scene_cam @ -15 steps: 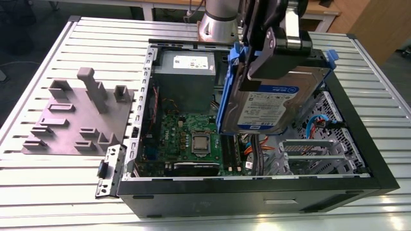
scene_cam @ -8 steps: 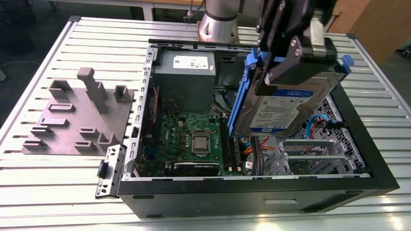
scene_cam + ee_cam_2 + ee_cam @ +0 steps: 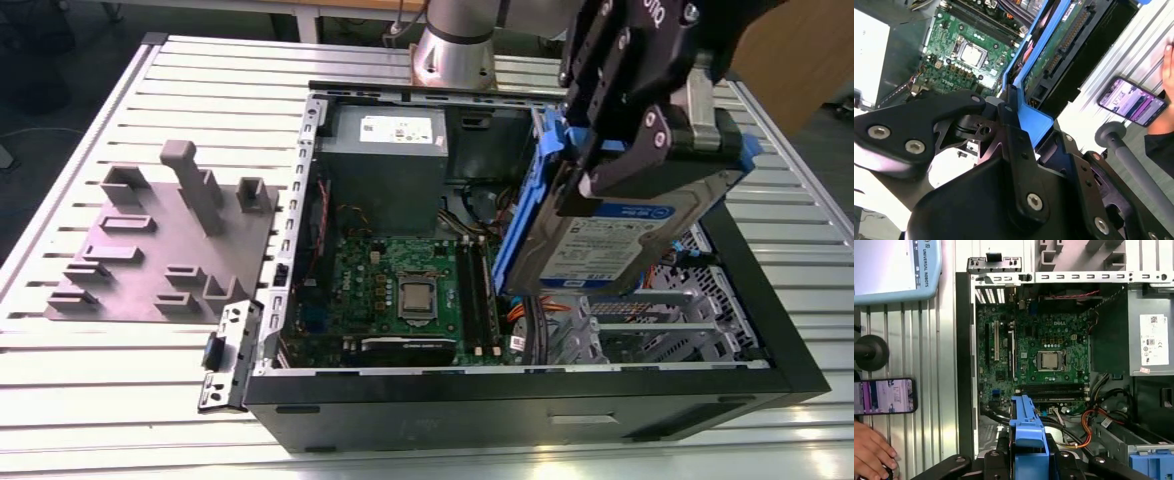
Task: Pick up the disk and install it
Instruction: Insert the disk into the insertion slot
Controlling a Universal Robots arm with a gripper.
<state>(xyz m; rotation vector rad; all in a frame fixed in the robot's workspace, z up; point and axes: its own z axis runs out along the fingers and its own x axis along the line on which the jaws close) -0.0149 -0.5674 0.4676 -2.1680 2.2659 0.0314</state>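
A desk [image 3: 107,400] of pale metal slats carries everything, and its ridges catch a soft, even light with no hard shadows. Toward the exterior view's left, a grey plate [image 3: 160,250] set with upright blocks lies on it. Beyond the desk's far edge the floor [image 3: 54,60] is dark, and a pale table leg [image 3: 306,25] stands there. A brown wooden panel [image 3: 787,70] rises at the exterior view's right. In the first wrist view a lit phone [image 3: 884,396] lies on the slats.

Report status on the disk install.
Gripper shut on the disk. Disk tilted above the open computer case, not seated. Orange cables in the case close by.
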